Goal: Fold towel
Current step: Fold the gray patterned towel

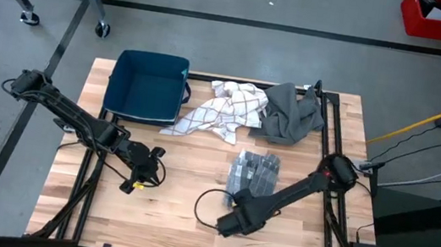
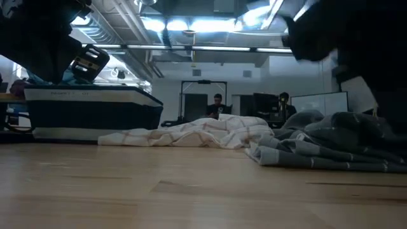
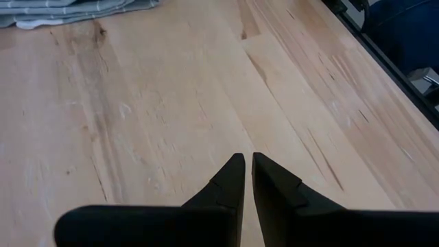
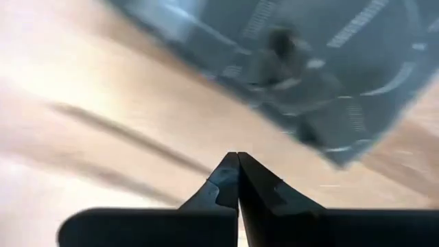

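A folded grey striped towel (image 1: 255,172) lies flat at the table's middle and shows blurred in the right wrist view (image 4: 309,75). A white checked towel (image 1: 226,111) and a crumpled grey towel (image 1: 290,116) lie heaped at the far side. My right gripper (image 1: 229,223) hangs shut over bare wood, just near-left of the folded towel, pointing down (image 4: 238,161). My left gripper (image 1: 154,170) is shut over bare wood at the left (image 3: 247,161), slanting down toward the wood on the near side of the folded towel.
A dark blue bin (image 1: 149,84) stands at the far left corner, beside the white towel (image 2: 191,135). Black rails (image 1: 335,130) run along the table's sides. Bare wood lies along the near edge. People sit in the room far behind the table.
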Available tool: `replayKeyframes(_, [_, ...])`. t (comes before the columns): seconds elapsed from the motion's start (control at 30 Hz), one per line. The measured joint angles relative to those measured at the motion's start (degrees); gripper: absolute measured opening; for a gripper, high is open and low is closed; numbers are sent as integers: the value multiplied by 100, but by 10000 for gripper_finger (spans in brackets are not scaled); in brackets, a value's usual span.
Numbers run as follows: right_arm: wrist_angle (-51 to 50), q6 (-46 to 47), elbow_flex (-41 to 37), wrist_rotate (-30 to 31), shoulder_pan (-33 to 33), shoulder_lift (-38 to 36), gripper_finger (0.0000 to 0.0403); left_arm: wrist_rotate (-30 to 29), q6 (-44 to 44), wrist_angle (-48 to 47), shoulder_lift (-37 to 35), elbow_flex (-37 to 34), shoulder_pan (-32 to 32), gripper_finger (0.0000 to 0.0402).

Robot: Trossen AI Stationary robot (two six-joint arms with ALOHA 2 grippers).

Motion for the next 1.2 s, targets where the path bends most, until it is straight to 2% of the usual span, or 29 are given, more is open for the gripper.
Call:
replayKeyframes(0.2, [1025,242,0,1265,108,-304,6,-1,21,23,0,0,0,21])
replayKeyframes(0.37, [1199,247,2,2298,-53,-327,7,-2,37,55,0,0,0,21])
replayKeyframes(0.6, [1687,-128,0,2408,-483,-385,7,-68,-692,55,0,0,0,21])
replayKeyframes(0.77, [2107,-988,0,3275,-570,-859,6,-65,-1369,17,-160,169,132,21])
replayKeyframes(0.93, [1843,-1578,0,4090,-545,-1642,6,-70,-748,-22,-723,529,440,21])
replayKeyframes(1.2, [1637,-2417,0,4106,-556,-2528,6,-81,29,-9,-1716,824,1025,21])
